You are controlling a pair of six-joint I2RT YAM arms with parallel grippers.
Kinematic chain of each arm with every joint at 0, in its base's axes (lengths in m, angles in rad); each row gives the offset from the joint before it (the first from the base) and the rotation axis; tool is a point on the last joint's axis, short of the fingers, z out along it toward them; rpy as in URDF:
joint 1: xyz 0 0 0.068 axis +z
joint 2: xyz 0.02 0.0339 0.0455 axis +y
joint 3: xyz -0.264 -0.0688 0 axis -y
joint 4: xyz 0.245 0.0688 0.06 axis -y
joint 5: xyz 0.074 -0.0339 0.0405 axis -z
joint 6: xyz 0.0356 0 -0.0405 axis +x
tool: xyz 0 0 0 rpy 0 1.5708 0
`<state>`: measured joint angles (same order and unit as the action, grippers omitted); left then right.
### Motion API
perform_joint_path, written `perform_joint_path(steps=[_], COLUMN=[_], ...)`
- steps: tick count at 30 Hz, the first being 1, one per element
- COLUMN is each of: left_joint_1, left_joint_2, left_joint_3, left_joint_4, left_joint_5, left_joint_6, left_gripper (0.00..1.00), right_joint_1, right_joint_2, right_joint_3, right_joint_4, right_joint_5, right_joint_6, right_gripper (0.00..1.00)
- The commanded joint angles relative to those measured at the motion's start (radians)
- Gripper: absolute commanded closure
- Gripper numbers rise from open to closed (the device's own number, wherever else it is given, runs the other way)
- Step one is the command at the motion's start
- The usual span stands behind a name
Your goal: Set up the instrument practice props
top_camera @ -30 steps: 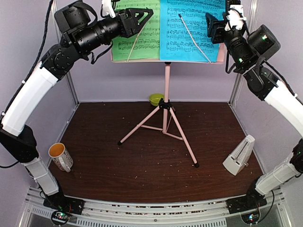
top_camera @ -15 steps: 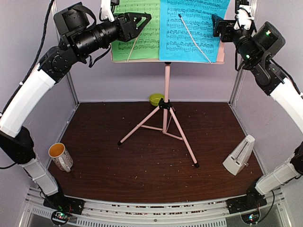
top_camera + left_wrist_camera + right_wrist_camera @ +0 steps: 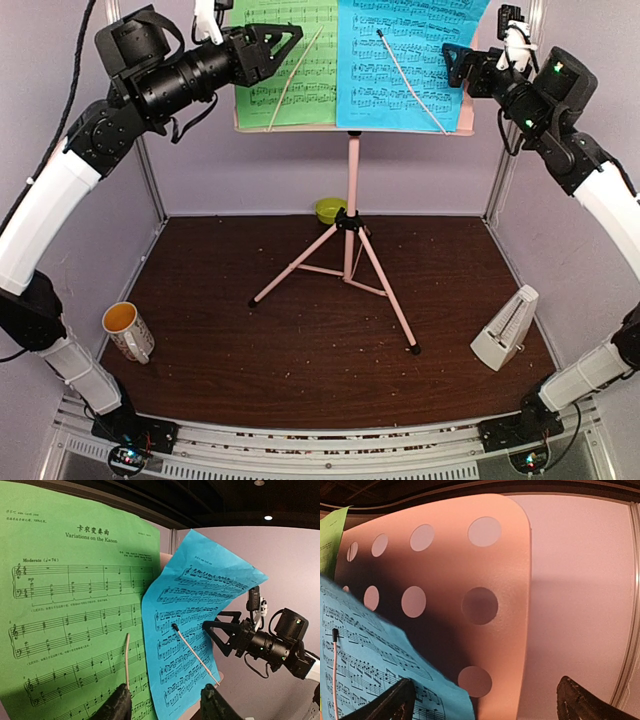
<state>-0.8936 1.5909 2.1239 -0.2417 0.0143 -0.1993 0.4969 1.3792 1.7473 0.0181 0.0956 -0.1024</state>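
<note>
Metronome right of stand, mug left

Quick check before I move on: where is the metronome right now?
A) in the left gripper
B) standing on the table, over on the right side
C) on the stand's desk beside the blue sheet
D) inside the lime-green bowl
B: the top view shows the metronome upright on the dark table near its right edge, well apart from the legs of the pink music stand.

White mug near-left, green bowl far back.
</note>
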Motion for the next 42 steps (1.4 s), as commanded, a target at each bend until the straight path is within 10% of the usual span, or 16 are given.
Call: perform_joint_path(steps=[1,35,42], left_joint_1=[0.012,0.077,0.085], left_joint_2=[-0.061,-0.127,-0.133], left_joint_3=[-0.042,-0.151,-0.148], left_joint_4=[0.036,0.043,0.027], left_joint_5=[-0.023,-0.097,-0.097], left_joint_6=[0.008,-0.011,-0.017], left_gripper=[0.51,0.51,0.51], right_joint_1=[-0.009,-0.074,-0.078], right_joint_2=[0.021,-0.022,-0.033], right_joint_3=[0.034,-0.023,-0.033], right_joint_4=[-0.039,0.015,0.018], right_joint_5=[-0.068,-0.094,-0.064], right_joint_6=[0.051,0.023,0.032], right_gripper=[0.02,0.78,0.68])
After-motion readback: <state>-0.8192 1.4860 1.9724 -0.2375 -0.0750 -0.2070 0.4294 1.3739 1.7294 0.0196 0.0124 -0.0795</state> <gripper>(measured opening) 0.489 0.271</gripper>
